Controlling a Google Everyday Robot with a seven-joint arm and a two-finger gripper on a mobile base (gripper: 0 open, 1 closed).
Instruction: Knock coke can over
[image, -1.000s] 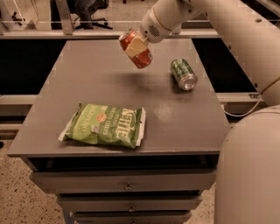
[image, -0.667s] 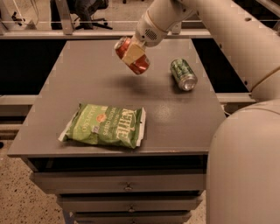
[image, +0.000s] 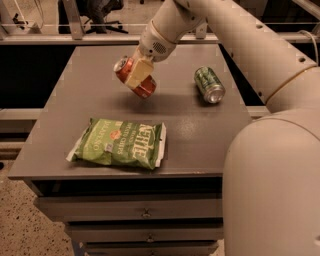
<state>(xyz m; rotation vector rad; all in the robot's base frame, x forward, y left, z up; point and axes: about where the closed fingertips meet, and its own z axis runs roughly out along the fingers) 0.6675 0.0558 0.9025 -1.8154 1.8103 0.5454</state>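
My arm (image: 240, 45) fills the right side, reaching from lower right to upper centre. Grey table (image: 200, 135) takes the middle of the frame, with drawers (image: 145, 214) below its front edge. Green chip bag (image: 119, 142) lies flat, centre left, near the front edge. Green soda can (image: 209, 84) lies on its side, upper right of the tabletop. Coke can (image: 146, 88) sits upper centre, tilted with its silver top toward upper left, lifted clear of the surface with its shadow beneath. My gripper (image: 136, 75) is opening to release it, one pale finger (image: 139, 71) across the front.
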